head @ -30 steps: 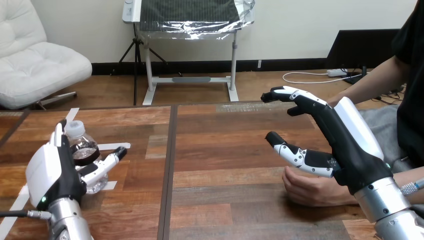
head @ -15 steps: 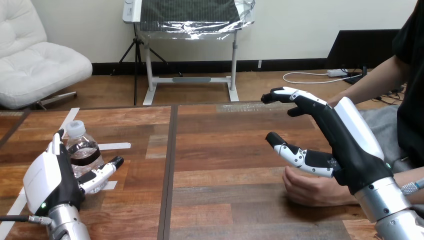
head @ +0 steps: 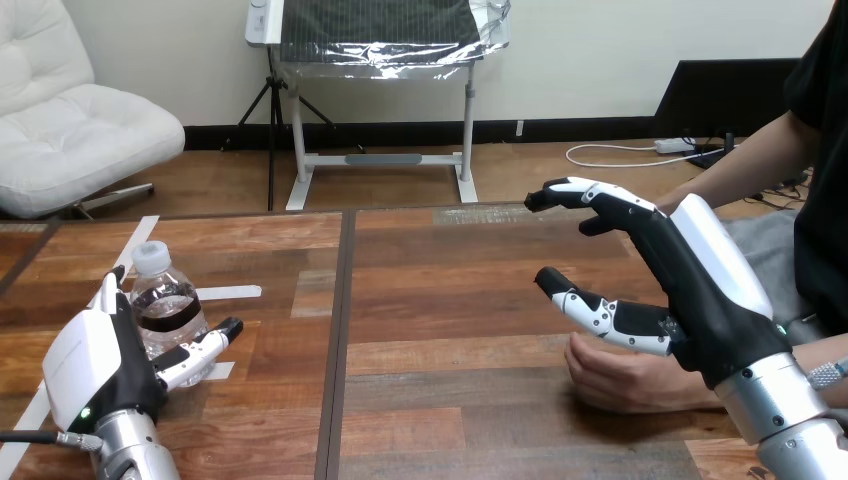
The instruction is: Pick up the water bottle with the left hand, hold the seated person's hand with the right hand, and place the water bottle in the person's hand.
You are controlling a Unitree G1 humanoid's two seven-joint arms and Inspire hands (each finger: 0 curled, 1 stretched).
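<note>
Plastic water bottle (head: 166,303) standing, left hand (head: 93,367) lowered

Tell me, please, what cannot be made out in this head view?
- Head view, water bottle: its base, hidden behind the left hand; whether the palm touches it is unclear.
- Head view, person's hand: its wrist side, covered by the right hand and forearm; whether they touch is unclear.

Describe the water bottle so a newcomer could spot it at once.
On the wooden table, at its near left part beside the robot's left hand, stands an upright clear plastic water bottle. Its white cap and dark label band set it apart from the flat white tape strips nearby.
</note>
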